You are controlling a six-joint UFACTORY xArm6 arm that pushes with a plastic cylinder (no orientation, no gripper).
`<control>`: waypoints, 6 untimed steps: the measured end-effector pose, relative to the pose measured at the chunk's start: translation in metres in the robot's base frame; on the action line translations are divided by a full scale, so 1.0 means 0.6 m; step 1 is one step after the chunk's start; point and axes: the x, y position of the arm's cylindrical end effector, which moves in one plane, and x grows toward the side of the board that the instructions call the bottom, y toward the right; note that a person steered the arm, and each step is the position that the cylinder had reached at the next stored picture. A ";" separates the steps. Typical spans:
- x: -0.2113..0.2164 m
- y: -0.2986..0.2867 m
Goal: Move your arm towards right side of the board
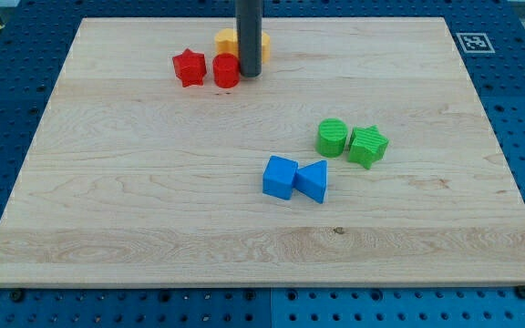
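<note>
Board [153, 200] top: upright tip [249, 75] beside red cylinder [226, 71]

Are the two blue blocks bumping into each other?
Touching. In the camera view the blue cube and the blue triangular block meet side by side, no wood showing between them.

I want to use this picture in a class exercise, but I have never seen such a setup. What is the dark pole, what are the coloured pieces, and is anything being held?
The dark pole is a robot arm's rod; it has no grasping part and only pushes things by sliding along the board. My tip sits at the view's top, right beside the red cylinder and in front of a yellow block, whose shape is partly hidden. A red star lies just left of them. Mid-board are a green cylinder and green star, with a blue cube and blue triangle below. Nothing is held. One camera looks down from the board's near edge.
</note>
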 end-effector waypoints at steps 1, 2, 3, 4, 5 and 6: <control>0.000 -0.039; 0.000 -0.081; 0.000 -0.102; 0.001 -0.069; 0.001 0.024; 0.001 0.140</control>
